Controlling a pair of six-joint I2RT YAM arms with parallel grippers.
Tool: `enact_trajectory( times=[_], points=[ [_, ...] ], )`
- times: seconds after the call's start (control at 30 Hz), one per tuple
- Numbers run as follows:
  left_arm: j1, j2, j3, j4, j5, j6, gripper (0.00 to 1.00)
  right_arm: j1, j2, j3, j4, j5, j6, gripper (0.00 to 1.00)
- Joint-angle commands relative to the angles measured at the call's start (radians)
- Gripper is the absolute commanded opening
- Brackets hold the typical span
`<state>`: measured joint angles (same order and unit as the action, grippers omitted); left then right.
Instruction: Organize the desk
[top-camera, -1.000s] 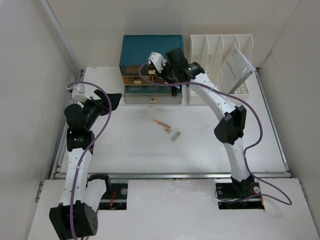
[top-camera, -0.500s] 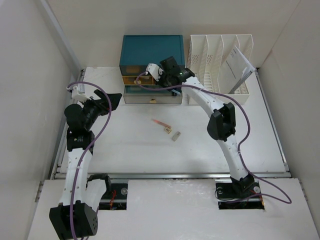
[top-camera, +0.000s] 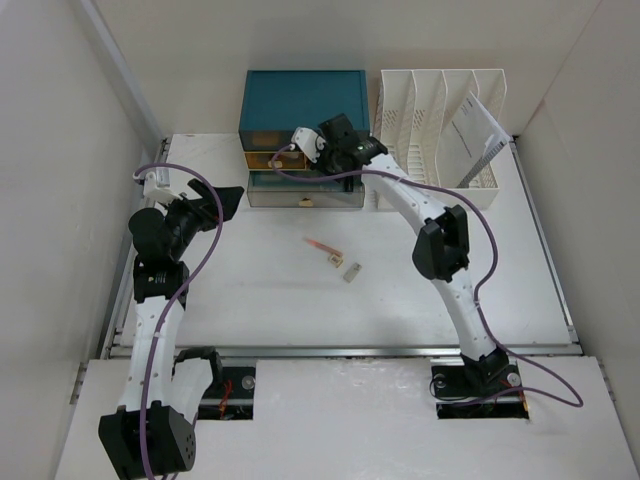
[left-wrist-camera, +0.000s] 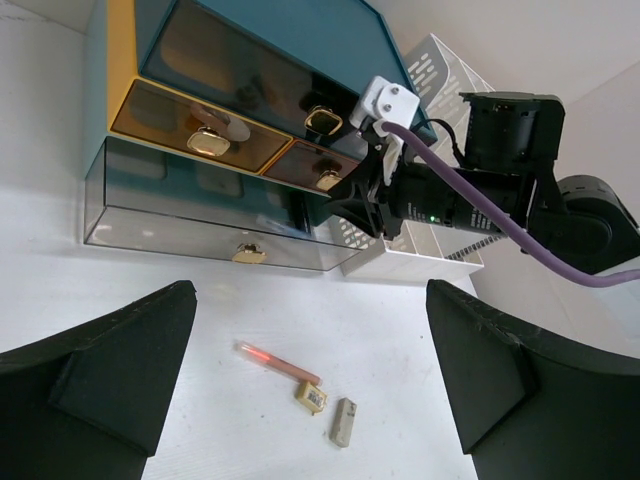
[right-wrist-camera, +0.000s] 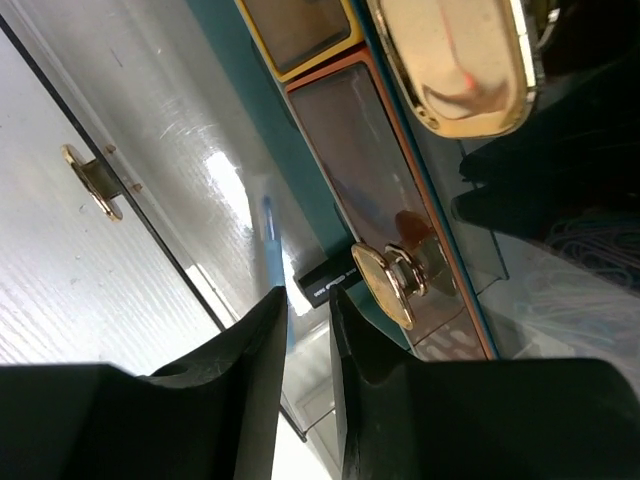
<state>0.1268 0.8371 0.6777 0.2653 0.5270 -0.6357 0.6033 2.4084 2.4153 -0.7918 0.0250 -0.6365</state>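
Note:
The white desk carries a red pen, a small yellow block and a grey eraser near its middle. My right gripper is up against the front of the teal drawer box. In the right wrist view its jaws stand a narrow gap apart with nothing between them, and a gold knob of a brown drawer sits just beside one finger. My left gripper hovers wide open and empty at the left. Its wrist view shows the pen, the block and the eraser.
A white slotted file rack holding a sheet of paper stands right of the drawer box. The clear bottom drawer juts forward a little. A metal rail runs along the near edge of the desk.
The right arm swung left and down to the drawer front, then stayed there; its jaws have parted slightly. The left arm has not moved.

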Motion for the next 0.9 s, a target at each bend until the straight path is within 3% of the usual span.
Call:
enact_trajectory(
  times=[0.0, 0.23, 0.43, 0.6, 0.87],
  points=[
    [0.005, -0.023, -0.006, 0.051, 0.021, 0.014, 1.00, 0.006, 0.014, 0.041, 0.046, 0.012, -0.003, 0.29],
    [0.005, -0.023, -0.006, 0.051, 0.021, 0.014, 1.00, 0.015, -0.090, -0.016, -0.007, -0.106, 0.020, 0.35],
    [0.016, -0.023, -0.006, 0.060, 0.030, 0.005, 1.00, 0.035, -0.339, -0.366, 0.028, -0.256, 0.121, 0.36],
    [0.025, -0.023, -0.006, 0.071, 0.039, 0.005, 1.00, 0.068, -0.388, -0.560, 0.084, -0.318, 0.172, 0.36],
    [0.025, -0.023, -0.006, 0.071, 0.039, 0.005, 1.00, 0.116, -0.347, -0.640, 0.132, -0.347, 0.204, 0.36]
  ],
)
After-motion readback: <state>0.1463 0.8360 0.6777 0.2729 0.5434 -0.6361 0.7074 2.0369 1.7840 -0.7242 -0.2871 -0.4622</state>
